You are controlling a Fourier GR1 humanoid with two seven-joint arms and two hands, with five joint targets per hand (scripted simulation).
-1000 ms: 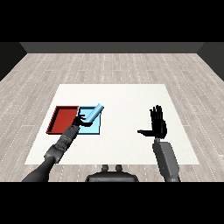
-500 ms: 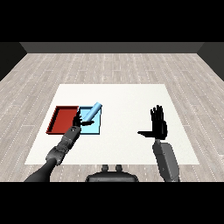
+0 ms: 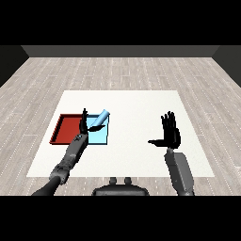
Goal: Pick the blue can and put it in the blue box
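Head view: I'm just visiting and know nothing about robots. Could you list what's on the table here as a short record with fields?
table: white table
red tray: red tray, left of the blue one, touching it
blue tray: light blue tray
can: blue can, tilted, lying over the blue tray's far edge
left hand: left hand, fingers straight, beside the can, above where the trays meet
right hand: right hand, fingers spread, holding nothing, well right of the trays
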